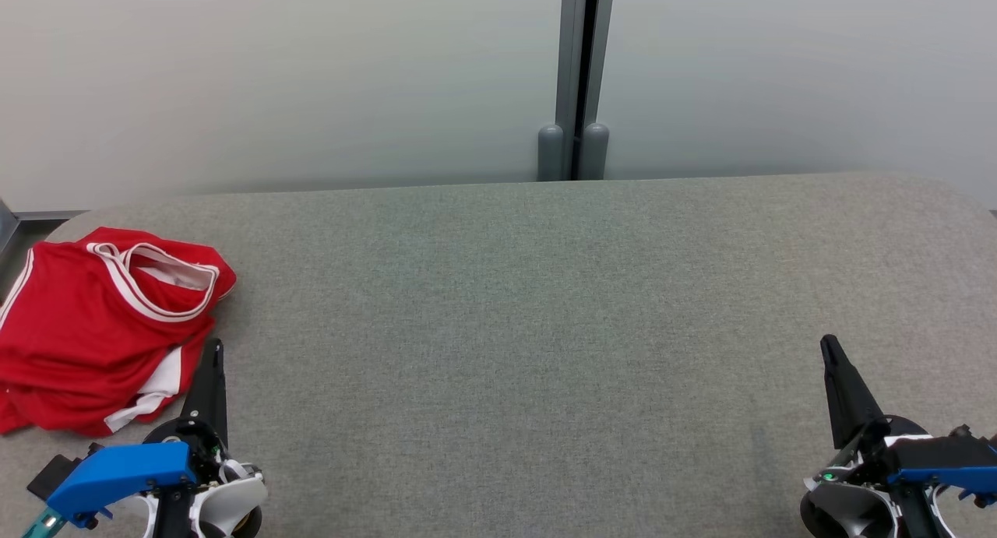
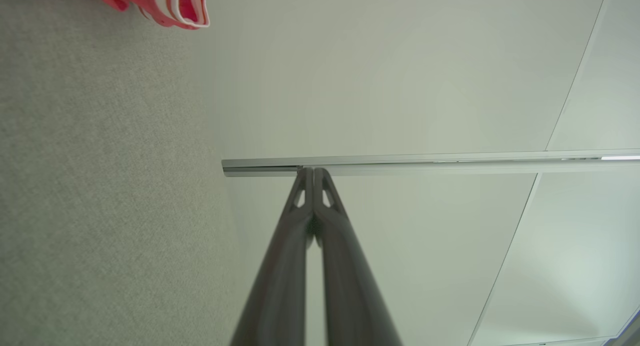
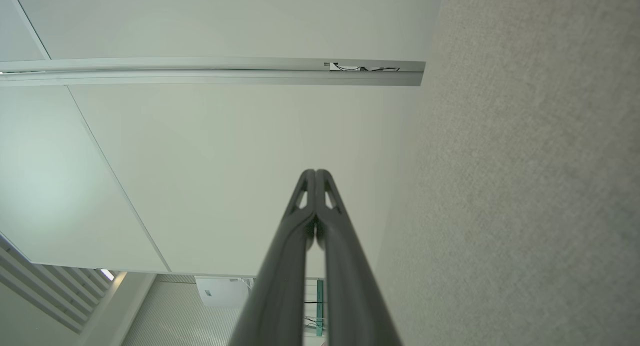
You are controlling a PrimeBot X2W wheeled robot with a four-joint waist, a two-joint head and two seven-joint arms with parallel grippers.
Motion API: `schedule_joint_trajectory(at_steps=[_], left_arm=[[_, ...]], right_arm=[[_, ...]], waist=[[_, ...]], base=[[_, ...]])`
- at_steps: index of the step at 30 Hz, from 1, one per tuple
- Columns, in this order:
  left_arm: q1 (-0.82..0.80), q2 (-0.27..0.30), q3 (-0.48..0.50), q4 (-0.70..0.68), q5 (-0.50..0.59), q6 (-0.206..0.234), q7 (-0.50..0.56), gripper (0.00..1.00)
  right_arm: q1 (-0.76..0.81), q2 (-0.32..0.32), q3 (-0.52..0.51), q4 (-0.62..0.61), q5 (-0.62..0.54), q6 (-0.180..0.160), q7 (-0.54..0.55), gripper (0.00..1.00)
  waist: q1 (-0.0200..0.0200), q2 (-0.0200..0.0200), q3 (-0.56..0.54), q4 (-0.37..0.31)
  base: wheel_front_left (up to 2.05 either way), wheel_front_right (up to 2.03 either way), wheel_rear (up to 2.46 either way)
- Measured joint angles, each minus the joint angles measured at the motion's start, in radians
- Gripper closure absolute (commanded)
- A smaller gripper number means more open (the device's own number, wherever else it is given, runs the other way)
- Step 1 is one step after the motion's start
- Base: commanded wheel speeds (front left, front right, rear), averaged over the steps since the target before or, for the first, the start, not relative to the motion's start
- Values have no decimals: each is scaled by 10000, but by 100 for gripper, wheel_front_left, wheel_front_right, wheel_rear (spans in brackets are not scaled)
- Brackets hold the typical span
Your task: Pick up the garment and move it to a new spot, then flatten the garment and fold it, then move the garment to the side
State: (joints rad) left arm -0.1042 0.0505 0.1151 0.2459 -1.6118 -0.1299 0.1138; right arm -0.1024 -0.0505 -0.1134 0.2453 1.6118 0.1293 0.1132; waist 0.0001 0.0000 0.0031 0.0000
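Jersey (image 1: 86,320): smooth red cloth, white-striped trim, folded heap at the bench's (image 1: 545,328) left edge. Bench: grey, felt-like. Left gripper (image 1: 215,349): clenched, empty, just beside the jersey. Right gripper (image 1: 829,345): clenched, empty, near right edge.

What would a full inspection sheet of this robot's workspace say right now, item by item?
Surface: grey fabric-covered table, flat.
Job's things: red garment with white trim, bunched at the table's left end, not flattened.
Clutter: nothing seen.
Grippers: left gripper shut, empty, tip just beside the garment; right gripper shut, empty, over the table's right side.
Cables: thin dark wires near the foot of the grey post, in the right wrist view.
Surroundings: pale wall panels behind the table, split by the post.
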Motion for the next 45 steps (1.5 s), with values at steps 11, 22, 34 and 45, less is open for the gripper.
schedule_joint_trajectory(at_steps=[11,22,34,45], left_arm=[[407,-44,-8,384,2,2,-13,100],[625,-100,-290,368,945,79,-499,0],[647,-44,-754,205,3526,403,-1026,0],[793,46,-1204,150,5745,527,-1486,0]], right_arm=[[305,63,40,382,-2,-21,-2,100],[428,90,307,493,-955,-52,-483,0],[414,88,579,416,-3657,-52,-1005,0],[405,84,652,476,-6218,-50,-1461,0]], waist=[[0,1,0,0],[0,0,1,1],[0,0,1,13],[-1,0,-29,22]], base=[[0,0,0],[0,0,0],[0,0,0],[0,0,0]])
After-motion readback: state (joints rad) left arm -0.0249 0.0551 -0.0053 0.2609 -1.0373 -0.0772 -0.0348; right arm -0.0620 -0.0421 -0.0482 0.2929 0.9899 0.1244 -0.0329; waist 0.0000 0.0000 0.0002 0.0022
